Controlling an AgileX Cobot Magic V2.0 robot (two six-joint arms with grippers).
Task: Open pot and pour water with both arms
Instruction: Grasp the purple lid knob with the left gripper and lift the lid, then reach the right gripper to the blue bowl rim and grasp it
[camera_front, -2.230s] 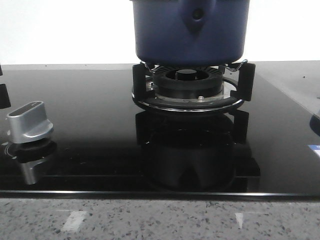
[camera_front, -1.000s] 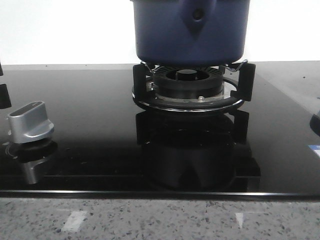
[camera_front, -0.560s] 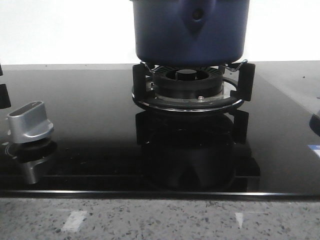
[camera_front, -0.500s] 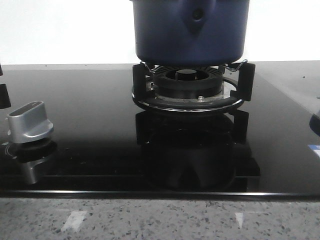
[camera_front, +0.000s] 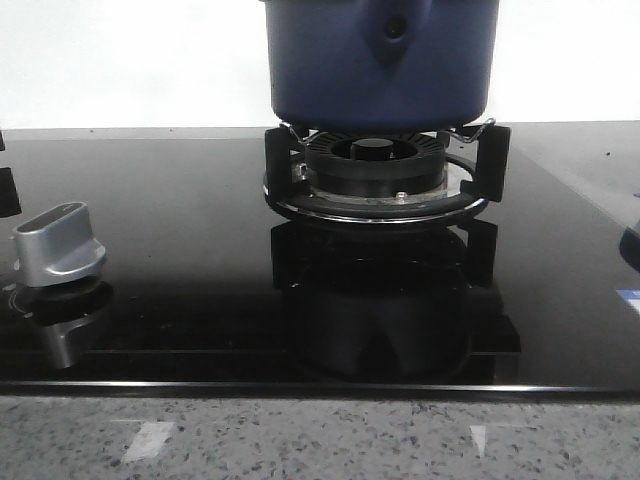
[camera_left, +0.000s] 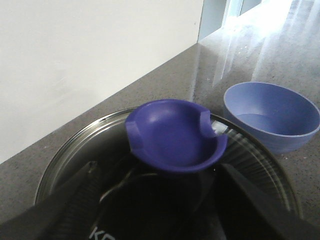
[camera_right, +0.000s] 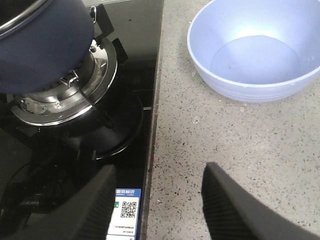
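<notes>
We are seeing the left gripper (camera_left: 159, 172) only as two dark fingers (camera_left: 85, 192) spread wide, with its own black body hiding the near part of a glass lid with a steel rim (camera_left: 70, 147). The dish-shaped violet-blue lid knob (camera_left: 175, 132) is sitting just ahead of the gap between the jaws; we cannot tell whether anything is touching it. The right gripper (camera_right: 160, 172) is also standing open, jaws apart on nothing, hanging over the speckled grey stone counter (camera_right: 225, 140) beside the large round dark-blue pot (camera_front: 380, 60). The front view is cutting the pot off at the top, so its lid and both grippers are lost there. The pot is resting on the black ring burner (camera_front: 375, 175). Beyond the pot, a pale blue round bowl (camera_right: 255, 50) is holding what looks like shallow clear water.
</notes>
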